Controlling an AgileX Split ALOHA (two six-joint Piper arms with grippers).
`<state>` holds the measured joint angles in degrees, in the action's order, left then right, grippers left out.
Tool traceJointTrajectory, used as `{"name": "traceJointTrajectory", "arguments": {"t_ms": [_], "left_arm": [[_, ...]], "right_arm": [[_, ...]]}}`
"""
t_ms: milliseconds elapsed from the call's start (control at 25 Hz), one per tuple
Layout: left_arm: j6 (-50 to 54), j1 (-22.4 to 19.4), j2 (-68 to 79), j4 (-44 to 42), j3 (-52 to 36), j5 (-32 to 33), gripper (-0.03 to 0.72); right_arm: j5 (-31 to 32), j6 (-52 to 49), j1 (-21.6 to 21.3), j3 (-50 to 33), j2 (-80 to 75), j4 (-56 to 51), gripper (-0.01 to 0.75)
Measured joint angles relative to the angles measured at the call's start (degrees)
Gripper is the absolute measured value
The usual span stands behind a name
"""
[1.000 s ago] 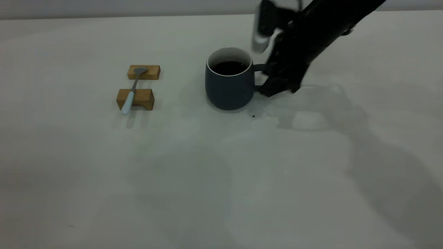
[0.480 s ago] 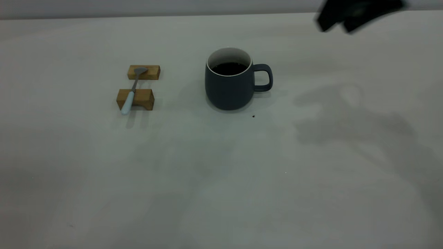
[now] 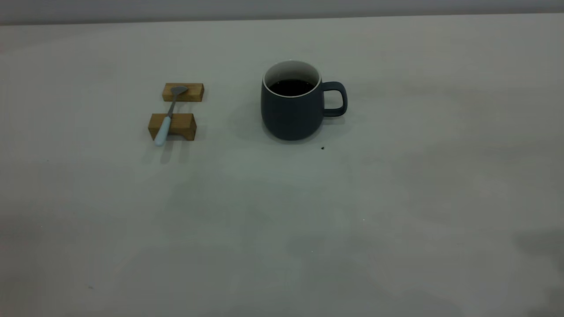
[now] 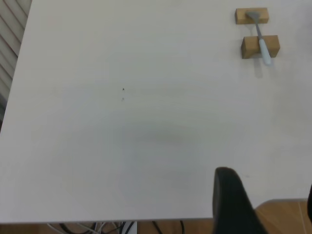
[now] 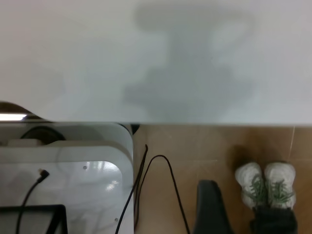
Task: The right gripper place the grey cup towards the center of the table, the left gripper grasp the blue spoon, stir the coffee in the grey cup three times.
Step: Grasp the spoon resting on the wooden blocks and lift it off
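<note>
The grey cup (image 3: pixel 291 110) stands upright near the middle of the table (image 3: pixel 396 198), handle to the right, with dark coffee (image 3: pixel 291 86) inside. The blue spoon (image 3: pixel 167 119) lies across two wooden blocks to the cup's left; the left wrist view shows the blue spoon (image 4: pixel 262 41) far off. Neither gripper appears in the exterior view. My left gripper (image 4: pixel 269 204) hangs open over the table's edge, with nothing between its fingers. My right gripper (image 5: pixel 265 214) is past another table edge, above the floor, open and empty. Only one finger (image 5: pixel 210 209) of it shows.
The spoon's bowl rests on the far wooden block (image 3: pixel 183 92) and its handle on the near block (image 3: pixel 172 126). A tiny dark speck (image 3: pixel 322 148) lies by the cup. Below the right gripper are a white case (image 5: pixel 68 170), cables (image 5: pixel 168 185) and a person's shoes (image 5: pixel 265 183).
My right arm has let go of the cup's handle, risen up and to the right, and left the exterior view. The cup and spoon have not moved.
</note>
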<state>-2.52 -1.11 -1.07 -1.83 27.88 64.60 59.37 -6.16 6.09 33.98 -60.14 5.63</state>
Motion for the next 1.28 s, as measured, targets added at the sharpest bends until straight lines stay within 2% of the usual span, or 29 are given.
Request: {"name": "traceJointTrajectory", "arguments": {"t_ms": [200, 760, 920, 1280], "left_arm": [[0.0, 0.0, 0.0, 0.0, 0.0, 0.0, 0.446], [0.0, 0.0, 0.0, 0.0, 0.0, 0.0, 0.446], [0.0, 0.0, 0.0, 0.0, 0.0, 0.0, 0.446], [0.0, 0.0, 0.0, 0.0, 0.0, 0.0, 0.446]], "right_arm": [[1.8, 0.2, -4.7, -5.6, 14.8, 0.8, 0.541], [4.8, -1.3, -4.9, -6.7, 51.9, 0.6, 0.541], [5.3, -1.3, -4.9, -7.0, 58.3, 0.5, 0.541], [5.5, -1.4, -4.8, -7.0, 58.9, 0.3, 0.541]]}}
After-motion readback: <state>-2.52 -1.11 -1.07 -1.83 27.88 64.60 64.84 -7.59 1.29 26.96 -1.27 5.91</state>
